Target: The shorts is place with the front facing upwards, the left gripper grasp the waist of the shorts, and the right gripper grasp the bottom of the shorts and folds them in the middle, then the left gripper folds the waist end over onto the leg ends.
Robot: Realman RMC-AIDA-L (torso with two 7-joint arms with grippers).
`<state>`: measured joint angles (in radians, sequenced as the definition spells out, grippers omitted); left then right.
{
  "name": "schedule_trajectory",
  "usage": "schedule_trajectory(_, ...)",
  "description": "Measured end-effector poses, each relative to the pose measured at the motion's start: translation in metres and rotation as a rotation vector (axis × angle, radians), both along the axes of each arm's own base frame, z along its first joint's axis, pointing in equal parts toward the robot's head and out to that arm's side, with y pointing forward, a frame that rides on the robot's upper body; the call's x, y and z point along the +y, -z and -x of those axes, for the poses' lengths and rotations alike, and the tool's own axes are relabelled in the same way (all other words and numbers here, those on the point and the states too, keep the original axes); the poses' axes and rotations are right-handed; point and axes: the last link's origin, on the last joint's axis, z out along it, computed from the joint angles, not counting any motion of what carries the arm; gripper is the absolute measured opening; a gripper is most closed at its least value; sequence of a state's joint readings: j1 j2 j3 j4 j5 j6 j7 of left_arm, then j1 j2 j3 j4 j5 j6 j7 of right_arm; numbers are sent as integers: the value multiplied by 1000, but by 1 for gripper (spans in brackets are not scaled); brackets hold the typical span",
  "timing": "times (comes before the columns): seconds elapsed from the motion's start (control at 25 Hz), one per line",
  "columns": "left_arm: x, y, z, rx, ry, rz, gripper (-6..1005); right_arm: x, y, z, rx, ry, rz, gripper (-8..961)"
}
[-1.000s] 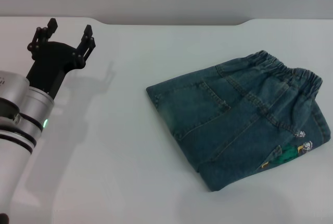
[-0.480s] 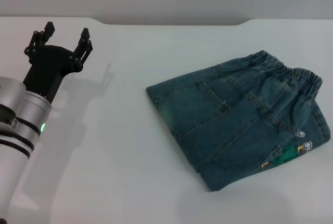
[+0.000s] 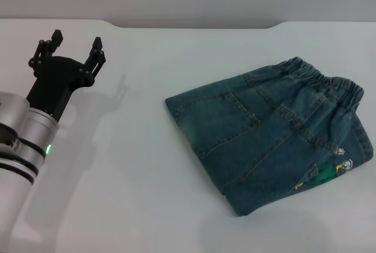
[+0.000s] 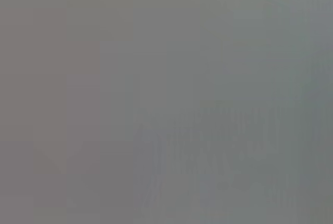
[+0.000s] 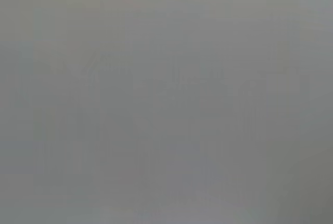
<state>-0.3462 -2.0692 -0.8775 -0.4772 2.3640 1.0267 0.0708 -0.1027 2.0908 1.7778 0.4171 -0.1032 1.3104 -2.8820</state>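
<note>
Blue denim shorts lie folded on the white table, right of centre in the head view. Their elastic waist runs along the far right edge, and a green patch shows near the front right. My left gripper hovers open over the far left of the table, well apart from the shorts, with nothing between its fingers. The right gripper is out of view. Both wrist views show only plain grey.
The table's far edge runs across the top of the head view, with a grey wall behind it. Bare white tabletop lies between the left arm and the shorts.
The left arm drew back slightly toward the left, then shifted a little; its gripper stayed open. The shorts have not moved.
</note>
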Motion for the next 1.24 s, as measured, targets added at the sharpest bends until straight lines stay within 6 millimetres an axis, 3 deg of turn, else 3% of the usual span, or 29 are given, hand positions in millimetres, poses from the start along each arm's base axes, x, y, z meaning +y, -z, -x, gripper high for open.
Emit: schedule_trajectory(1.24,-9,-1,3,-12,6,-15,786,6,8,11,-1,-59,32,660)
